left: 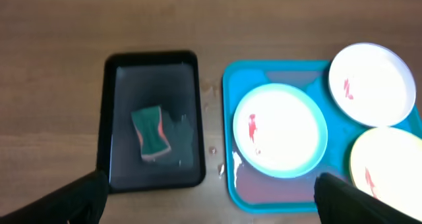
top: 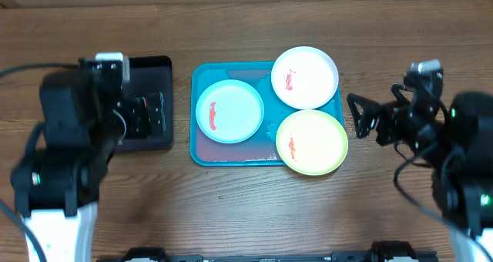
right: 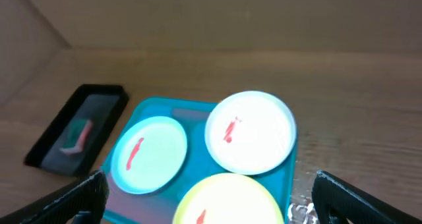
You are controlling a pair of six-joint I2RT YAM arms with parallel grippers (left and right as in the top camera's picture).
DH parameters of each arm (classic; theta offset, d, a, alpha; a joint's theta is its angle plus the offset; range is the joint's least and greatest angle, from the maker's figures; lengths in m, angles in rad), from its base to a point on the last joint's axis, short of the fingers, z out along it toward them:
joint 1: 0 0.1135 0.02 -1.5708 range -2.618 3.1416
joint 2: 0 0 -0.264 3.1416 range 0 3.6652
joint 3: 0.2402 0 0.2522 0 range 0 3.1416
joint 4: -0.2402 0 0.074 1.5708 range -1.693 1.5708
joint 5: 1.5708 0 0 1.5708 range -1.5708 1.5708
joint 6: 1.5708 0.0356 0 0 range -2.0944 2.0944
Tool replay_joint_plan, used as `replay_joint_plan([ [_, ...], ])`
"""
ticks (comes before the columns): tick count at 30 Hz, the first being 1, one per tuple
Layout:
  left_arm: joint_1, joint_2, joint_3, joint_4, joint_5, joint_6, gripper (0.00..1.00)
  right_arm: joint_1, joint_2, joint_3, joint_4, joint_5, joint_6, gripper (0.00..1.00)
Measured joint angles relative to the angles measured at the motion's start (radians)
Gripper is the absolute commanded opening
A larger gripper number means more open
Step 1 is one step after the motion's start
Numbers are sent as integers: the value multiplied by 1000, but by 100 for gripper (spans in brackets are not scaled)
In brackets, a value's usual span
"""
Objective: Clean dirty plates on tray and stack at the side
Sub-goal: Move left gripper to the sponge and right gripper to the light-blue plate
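Overhead first: the right gripper point(top: 357, 115) sits with its fingers spread wide, just off the tray point(top: 231, 154). Right ahead of it are the white plate point(top: 305, 78) and the yellow-green plate point(top: 311, 142), both hanging over the tray's rim. The light blue plate point(top: 229, 112) lies beyond them, flat inside the tray. Each plate shows a red smear. Across the table point(top: 246, 208), the left gripper point(top: 150, 114) hangs over the black tray point(top: 154, 65), and its arm blocks most of that tray from above.

Now the left wrist camera: its fingers are apart, one tip in each lower corner, gripping nothing. A green sponge point(left: 150, 133) lies in the black tray straight ahead. Off to the gripper's right sits the tray, light blue plate closest, the yellow-green one cut off by the frame edge. Wet spots dot the wood between the two trays.

Right wrist camera: fingers wide apart here too, and empty. The yellow-green plate sits directly between the tips, the white plate just beyond, the light blue one ahead-left, and the black tray well off to the far left.
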State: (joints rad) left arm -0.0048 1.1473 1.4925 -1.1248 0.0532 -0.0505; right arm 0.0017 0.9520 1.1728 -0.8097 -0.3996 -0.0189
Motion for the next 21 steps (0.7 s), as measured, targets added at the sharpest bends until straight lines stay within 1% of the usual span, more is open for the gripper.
replay_joint_plan([
  [2,0,64,67,-53,1,0,100,0,86,84,-88,-25,0,100],
  [6,0,152,121,-111,4,0,100,0,230,191,-178,-62,0,100],
  [8,0,188,121,-121,6,0,100,0,281,203,-159,-73,1,100],
  [11,0,245,122,-137,20,0,100,0,357,203,-109,-120,39,100],
  [16,0,337,123,-141,29,0,100,23,461,203,2,-177,102,88],
  [20,0,360,123,-130,26,-21,100,121,549,204,64,-121,173,85],
  [21,0,359,123,-127,21,-31,100,153,576,204,76,-95,193,82],
])
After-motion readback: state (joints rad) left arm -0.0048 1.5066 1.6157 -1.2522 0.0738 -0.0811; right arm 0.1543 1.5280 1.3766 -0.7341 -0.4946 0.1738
